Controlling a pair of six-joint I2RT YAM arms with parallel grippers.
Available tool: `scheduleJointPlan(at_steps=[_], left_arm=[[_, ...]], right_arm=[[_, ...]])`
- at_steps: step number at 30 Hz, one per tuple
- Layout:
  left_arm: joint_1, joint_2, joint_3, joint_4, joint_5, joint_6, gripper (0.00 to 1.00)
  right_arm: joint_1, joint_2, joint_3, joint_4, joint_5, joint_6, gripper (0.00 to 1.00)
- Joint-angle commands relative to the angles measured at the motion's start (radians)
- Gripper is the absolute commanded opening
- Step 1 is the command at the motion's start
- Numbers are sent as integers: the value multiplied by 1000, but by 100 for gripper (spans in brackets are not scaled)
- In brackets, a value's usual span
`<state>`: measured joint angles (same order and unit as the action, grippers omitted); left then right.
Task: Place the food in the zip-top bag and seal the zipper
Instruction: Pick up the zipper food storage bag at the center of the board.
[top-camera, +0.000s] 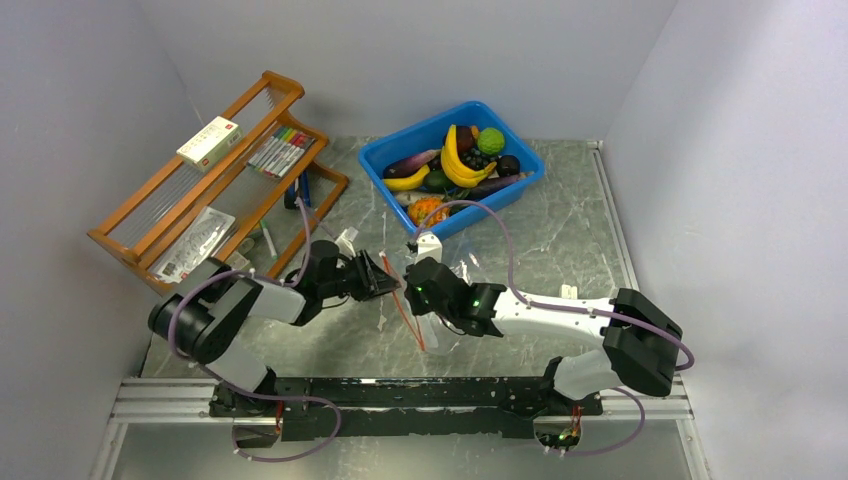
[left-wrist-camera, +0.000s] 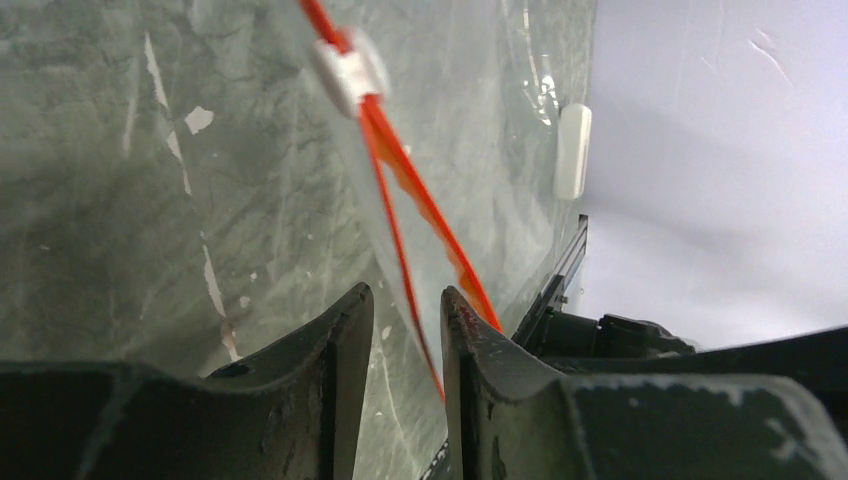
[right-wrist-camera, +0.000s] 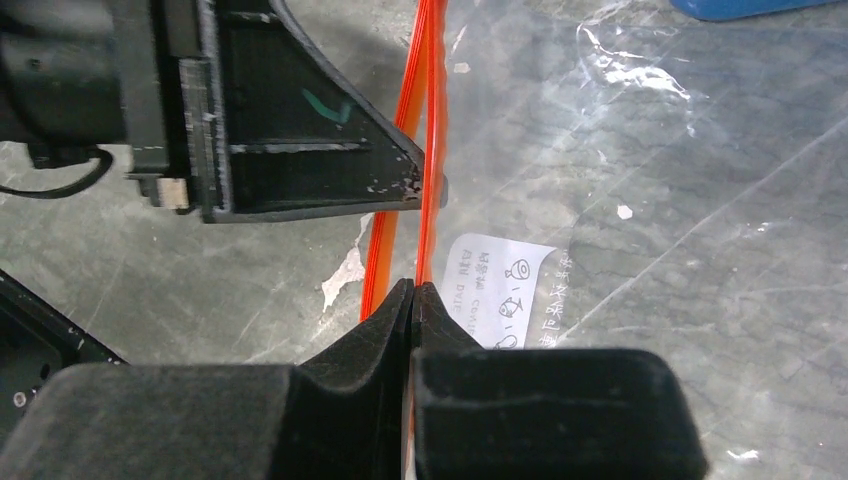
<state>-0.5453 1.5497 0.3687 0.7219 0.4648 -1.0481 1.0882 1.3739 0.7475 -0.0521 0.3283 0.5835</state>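
Observation:
The clear zip-top bag (top-camera: 447, 268) hangs between my two grippers at the table's middle, with its red-orange zipper (top-camera: 412, 322) running down toward the near edge. In the left wrist view, my left gripper (left-wrist-camera: 405, 292) is open, its jaws a little apart, with one zipper (left-wrist-camera: 400, 170) lip running through the gap; a white slider (left-wrist-camera: 345, 65) sits higher on the strip. My right gripper (right-wrist-camera: 413, 285) is shut on the other zipper (right-wrist-camera: 432, 100) lip. The two lips stand slightly apart. The food lies in the blue bin (top-camera: 372, 155): yellow bananas (top-camera: 455, 160), a green ball (top-camera: 490, 140), dark grapes (top-camera: 475, 158).
A wooden rack (top-camera: 200, 190) with markers and a box stands at the back left. The bag's white label (right-wrist-camera: 500, 290) faces the right wrist camera. Grey walls close in on both sides. A metal rail (top-camera: 400, 395) runs along the near edge.

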Motion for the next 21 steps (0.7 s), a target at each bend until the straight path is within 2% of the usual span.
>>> scheduleJointPlan(at_steps=[1,5,7,12,13,16,18,21], left_arm=[[-20,81,34,106,6,-1,31],[-28,96,31,137,-5,-10,20],[-31,77,35,116,-20,8,8],[-39,-22,41,9,-81,73,7],[-40,-46,43,-15,-95,83,7],[-47,-105,62,-88,-127,111,7],[-52,-125,72,-120,-137,121,7],[-63,-120,82,-125,-143,125,7]], right_arm=[[-3,-12,-10,29,0,6,0],[-3,-20,-11,22,6,4,0],[-4,-24,-10,17,8,4,0],[-3,-13,14,-14,14,16,0],[-4,-9,30,-38,23,23,5],[-2,5,82,-102,34,36,31],[-1,16,105,-124,34,42,39],[-1,35,114,-129,36,55,43]])
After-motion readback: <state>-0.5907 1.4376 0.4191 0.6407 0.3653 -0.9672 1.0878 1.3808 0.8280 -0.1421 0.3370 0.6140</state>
